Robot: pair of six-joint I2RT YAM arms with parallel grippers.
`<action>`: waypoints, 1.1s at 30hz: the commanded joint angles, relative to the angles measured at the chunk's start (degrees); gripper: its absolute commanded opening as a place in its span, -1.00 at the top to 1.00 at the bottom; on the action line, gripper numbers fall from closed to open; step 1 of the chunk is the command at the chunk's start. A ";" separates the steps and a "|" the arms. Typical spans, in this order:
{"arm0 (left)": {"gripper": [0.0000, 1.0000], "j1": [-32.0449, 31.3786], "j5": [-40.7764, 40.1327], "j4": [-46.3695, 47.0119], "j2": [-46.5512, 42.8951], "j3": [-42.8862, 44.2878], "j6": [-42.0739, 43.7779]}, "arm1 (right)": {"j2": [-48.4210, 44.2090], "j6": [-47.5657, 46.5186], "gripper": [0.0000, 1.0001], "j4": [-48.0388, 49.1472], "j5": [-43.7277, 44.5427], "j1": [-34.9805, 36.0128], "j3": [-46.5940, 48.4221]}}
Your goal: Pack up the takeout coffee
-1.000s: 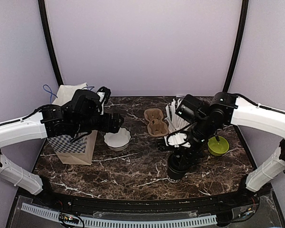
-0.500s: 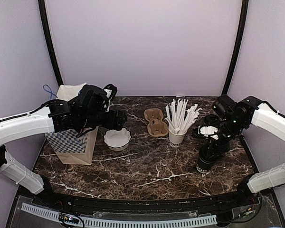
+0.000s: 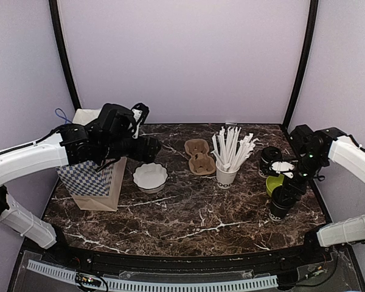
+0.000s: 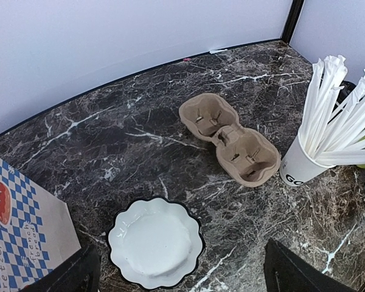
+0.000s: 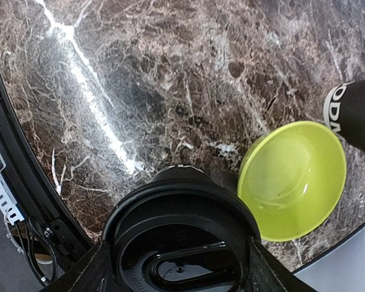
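Right gripper (image 5: 177,267) has one coffee cup — left gripper (image 4: 182,277) has nothing.
Your right jaws are closed on the sides of a lidded black cup (image 3: 280,207), just beside the green bowl (image 3: 272,184), near the right front of the table (image 3: 188,213). The other black cup (image 3: 269,159) stands behind that bowl. Your left jaws gape wide over the white dish (image 4: 153,241) — empty.

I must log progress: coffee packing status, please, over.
Left jaws open, empty. Right jaws grip lidded cup beside green bowl. Straw cup stands between it and carrier.

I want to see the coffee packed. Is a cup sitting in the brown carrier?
No, both pockets of the carrier are empty in the left wrist view.
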 commanded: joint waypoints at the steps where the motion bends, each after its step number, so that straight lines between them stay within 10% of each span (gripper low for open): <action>1: -0.91 1.03 1.02 -2.20 0.25 2.82 1.82 | -0.93 -0.56 -0.47 0.51 0.68 -1.19 -2.34; 23: -0.61 1.53 4.32 -24.34 7.85 26.68 10.00 | 1.26 2.98 -0.97 -4.43 -16.11 -1.59 16.38; 33: -0.54 7.16 -12.32 -42.05 6.46 43.75 7.55 | 5.88 4.29 -0.97 -1.91 -27.01 1.59 30.96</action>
